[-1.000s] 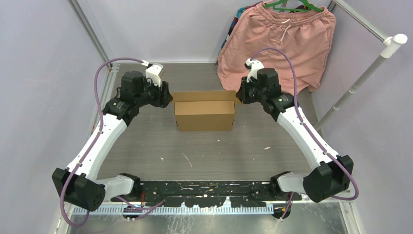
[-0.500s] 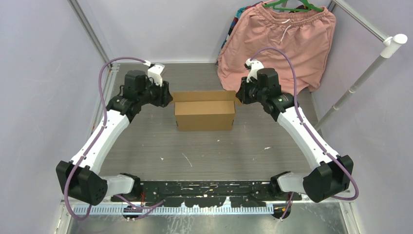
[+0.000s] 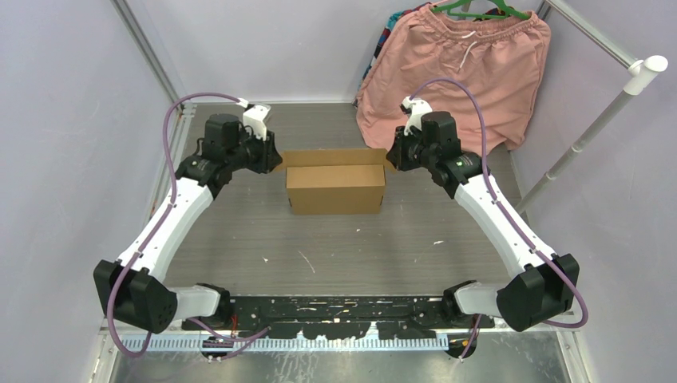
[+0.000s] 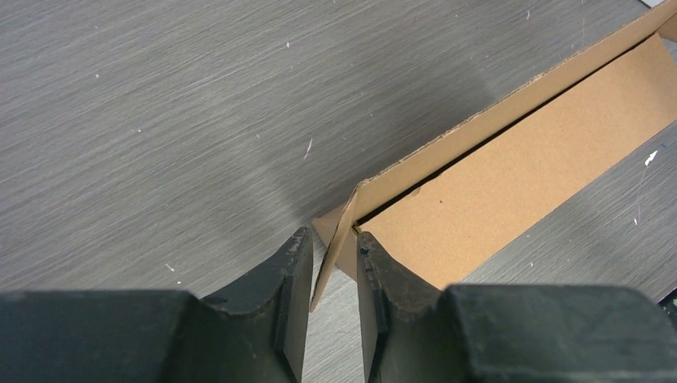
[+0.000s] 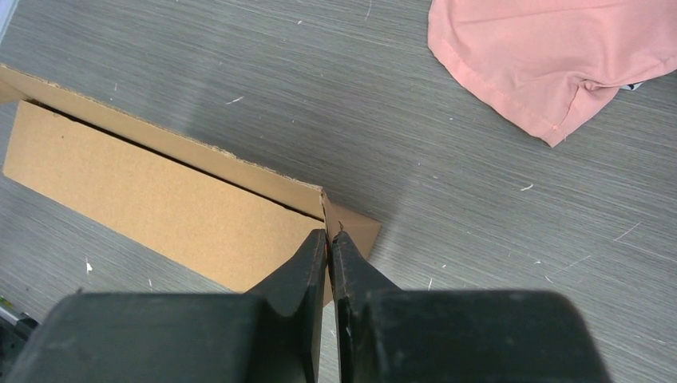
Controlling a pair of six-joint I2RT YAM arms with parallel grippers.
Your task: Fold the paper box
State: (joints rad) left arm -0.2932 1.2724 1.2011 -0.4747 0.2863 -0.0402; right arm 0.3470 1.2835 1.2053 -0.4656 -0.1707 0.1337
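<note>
The paper box (image 3: 335, 188) stands folded on the table between the two grippers, its long brown side (image 4: 511, 183) toward the arms. My left gripper (image 3: 275, 162) is at the box's left end. Its jaws straddle the thin end flap (image 4: 345, 231) with a narrow gap still showing, so the left gripper (image 4: 331, 247) is open. My right gripper (image 3: 391, 157) is at the right end of the box (image 5: 160, 207). In the right wrist view the right gripper (image 5: 328, 237) is shut on that end's flap (image 5: 355, 227).
Pink shorts (image 3: 463, 64) hang on a green hanger at the back right, and their hem (image 5: 551, 56) lies on the table beyond the box. A white rack pole (image 3: 599, 120) slants along the right side. Pale walls close in the left and the back.
The left arm has shifted slightly, its elbow swinging inward, while its gripper stays at the box's left end. The right arm and the box have not moved.
</note>
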